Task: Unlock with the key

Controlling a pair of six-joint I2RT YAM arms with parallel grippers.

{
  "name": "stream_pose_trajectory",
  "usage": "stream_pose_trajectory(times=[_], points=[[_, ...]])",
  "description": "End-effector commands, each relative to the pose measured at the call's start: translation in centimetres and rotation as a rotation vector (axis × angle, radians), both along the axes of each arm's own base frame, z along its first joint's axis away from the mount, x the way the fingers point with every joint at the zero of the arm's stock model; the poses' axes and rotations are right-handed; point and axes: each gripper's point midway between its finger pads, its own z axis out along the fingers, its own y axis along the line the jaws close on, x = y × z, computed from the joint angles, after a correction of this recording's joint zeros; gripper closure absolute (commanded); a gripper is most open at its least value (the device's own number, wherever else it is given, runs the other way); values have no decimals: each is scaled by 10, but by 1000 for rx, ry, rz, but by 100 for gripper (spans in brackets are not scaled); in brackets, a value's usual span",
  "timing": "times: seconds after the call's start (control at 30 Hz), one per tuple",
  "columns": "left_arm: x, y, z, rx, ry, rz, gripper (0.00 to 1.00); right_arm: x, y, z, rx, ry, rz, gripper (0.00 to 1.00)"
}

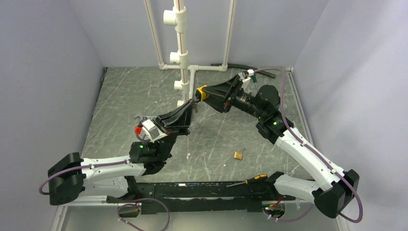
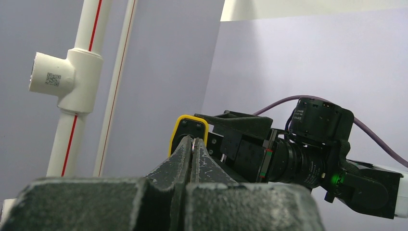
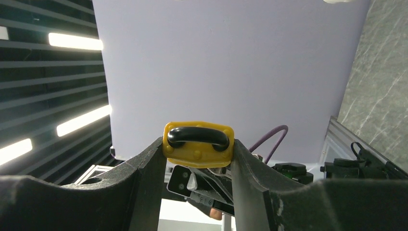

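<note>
My right gripper (image 1: 206,93) is shut on the yellow-and-black padlock (image 1: 202,92) and holds it in the air near the white pipe stand. In the right wrist view the padlock (image 3: 198,150) sits clamped between both fingers (image 3: 149,168), black shackle side facing the camera. My left gripper (image 1: 194,102) reaches up from the lower left, its tip against the padlock's underside. In the left wrist view its fingers (image 2: 204,161) are pressed together on a thin silver sliver, the key (image 2: 193,143), right at the padlock's yellow edge (image 2: 179,127). Most of the key is hidden.
A white PVC pipe stand (image 1: 181,57) rises just left of the padlock. A small brass padlock (image 1: 238,155) lies on the table in front. A black-and-yellow-handled screwdriver (image 1: 250,181) lies near the front rail. Grey walls enclose the table.
</note>
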Motion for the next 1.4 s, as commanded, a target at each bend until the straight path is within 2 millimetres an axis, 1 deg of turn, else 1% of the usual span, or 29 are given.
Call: stream_pose_trajectory(times=[0.0,0.17,0.43,0.63,0.8,0.97,1.17,1.37], points=[[-6,24,30,-82,-56,44,100,-14,-7,44,81,-114,4,100],[-5,27,29,-70,-59,67,100,-13,-6,45,68,-119,6,100],[-11,34,36,-89,-69,50,100,-8,-4,38,50,-104,-9,100],[-11,42,30,-91,-47,55,100,-7,-2,41,44,-111,-8,100],[-10,35,30,-85,-52,47,100,-7,1,42,48,-111,-3,100],[-8,29,30,-88,-54,40,100,-10,2,46,52,-121,-4,100],[-7,29,28,-90,-49,47,100,-11,0,49,58,-126,-14,100],[-9,36,26,-106,-37,40,100,-11,-1,52,66,-133,-19,100]])
